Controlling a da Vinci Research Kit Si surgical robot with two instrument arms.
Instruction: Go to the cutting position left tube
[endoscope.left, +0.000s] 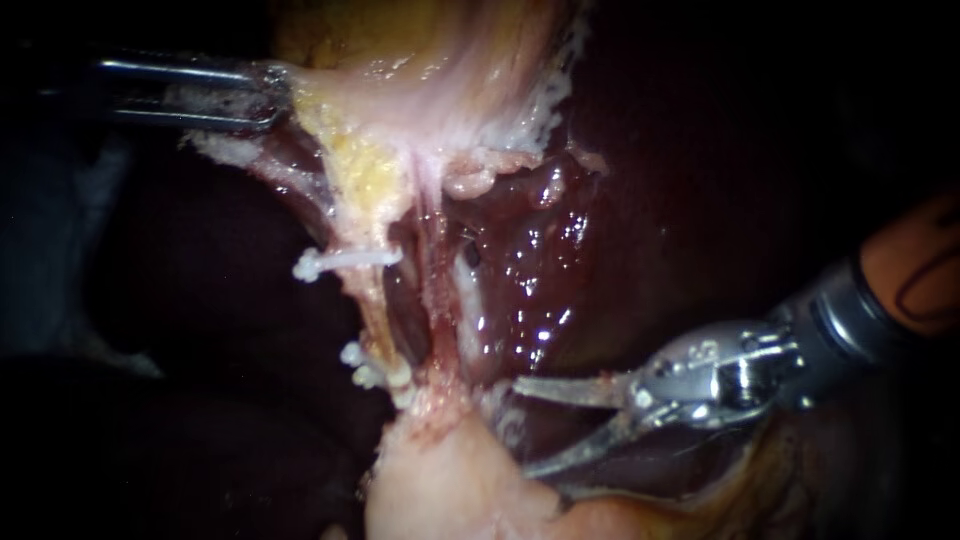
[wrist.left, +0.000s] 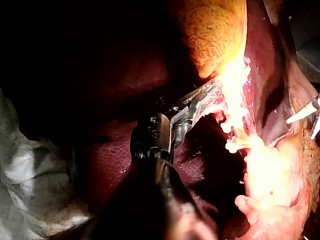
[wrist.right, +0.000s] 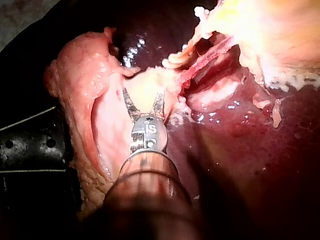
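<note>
The left tube (endoscope.left: 372, 305) is a thin yellowish strand running down from the gallbladder (endoscope.left: 400, 80). One white clip (endoscope.left: 345, 261) crosses it higher up, and more white clips (endoscope.left: 372, 372) sit lower down. A pinker right tube (endoscope.left: 437, 290) runs beside it. My right instrument (endoscope.left: 520, 428) comes in from the right with its two thin blades open, to the right of the lower clips and apart from both tubes. In the right wrist view its open blades (wrist.right: 144, 99) lie over pale tissue. My left instrument (endoscope.left: 268, 96) is shut on the gallbladder's edge at the upper left and holds it taut (wrist.left: 200, 100).
Dark glossy liver (endoscope.left: 620, 200) lies behind and to the right of the tubes. A pale fatty lump (endoscope.left: 450, 480) sits below the tubes, right by the blades. White gauze-like cloth (wrist.left: 30, 170) lies beside the left shaft.
</note>
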